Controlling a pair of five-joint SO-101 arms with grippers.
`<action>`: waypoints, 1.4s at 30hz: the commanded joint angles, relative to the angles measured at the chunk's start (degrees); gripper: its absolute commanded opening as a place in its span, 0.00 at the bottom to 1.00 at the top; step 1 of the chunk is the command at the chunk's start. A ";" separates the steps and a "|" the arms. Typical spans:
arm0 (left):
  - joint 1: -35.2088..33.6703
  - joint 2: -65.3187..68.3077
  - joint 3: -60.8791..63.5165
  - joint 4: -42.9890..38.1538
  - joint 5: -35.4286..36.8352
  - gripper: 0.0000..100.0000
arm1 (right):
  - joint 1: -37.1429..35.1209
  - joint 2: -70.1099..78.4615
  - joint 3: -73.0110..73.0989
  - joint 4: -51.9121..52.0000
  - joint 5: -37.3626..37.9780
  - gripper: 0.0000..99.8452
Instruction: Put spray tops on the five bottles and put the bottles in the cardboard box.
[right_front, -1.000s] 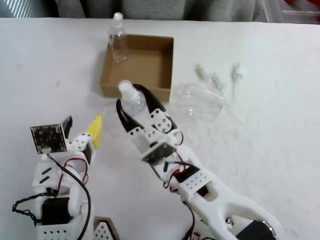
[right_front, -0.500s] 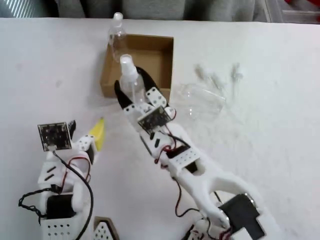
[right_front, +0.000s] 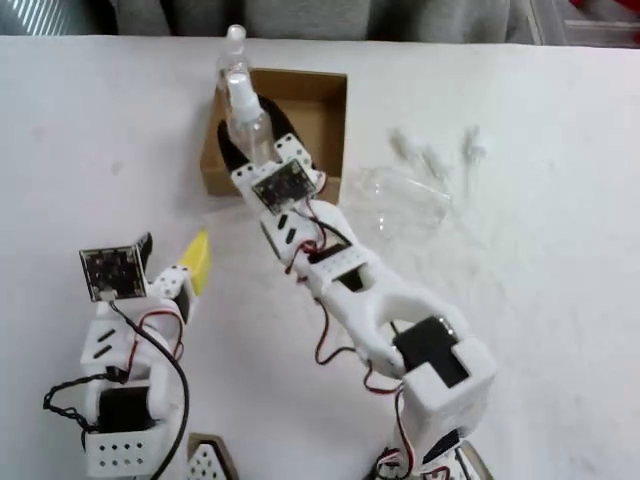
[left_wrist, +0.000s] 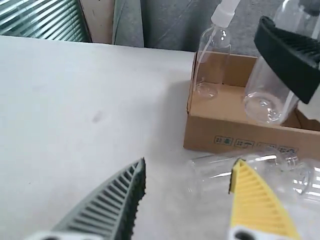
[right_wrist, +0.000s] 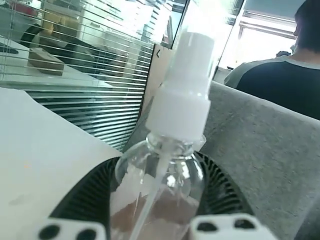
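Observation:
My right gripper (right_front: 254, 140) is shut on a clear bottle (right_front: 245, 118) with a white spray top, upright over the near left part of the cardboard box (right_front: 318, 128). In the right wrist view the bottle (right_wrist: 172, 175) sits between the black jaws of that gripper (right_wrist: 160, 205). The left wrist view shows its base (left_wrist: 264, 97) hanging just above the box (left_wrist: 235, 137). A second topped bottle (right_front: 234, 60) stands in the box's far left corner. My left gripper (right_front: 168, 255) stands open over the table, near and left of the box.
A clear bottle (right_front: 405, 200) lies on its side right of the box, with loose spray tops (right_front: 435, 158) beyond it. In the left wrist view a bottle (left_wrist: 255, 170) lies on the table by the box's front wall.
My right arm has carried the bottle from in front of the box away from me and over the box's near wall. The left arm has shifted slightly to the right.

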 joint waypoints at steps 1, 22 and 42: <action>-0.48 -0.48 0.00 -1.49 0.00 0.28 | 0.75 2.42 -8.00 0.13 -0.62 0.02; -0.48 -0.40 0.00 -1.49 0.00 0.28 | 0.92 23.43 -30.86 0.13 9.58 0.02; -0.48 -0.40 0.00 -1.49 0.00 0.28 | 6.20 1.98 -7.74 2.15 -3.69 0.02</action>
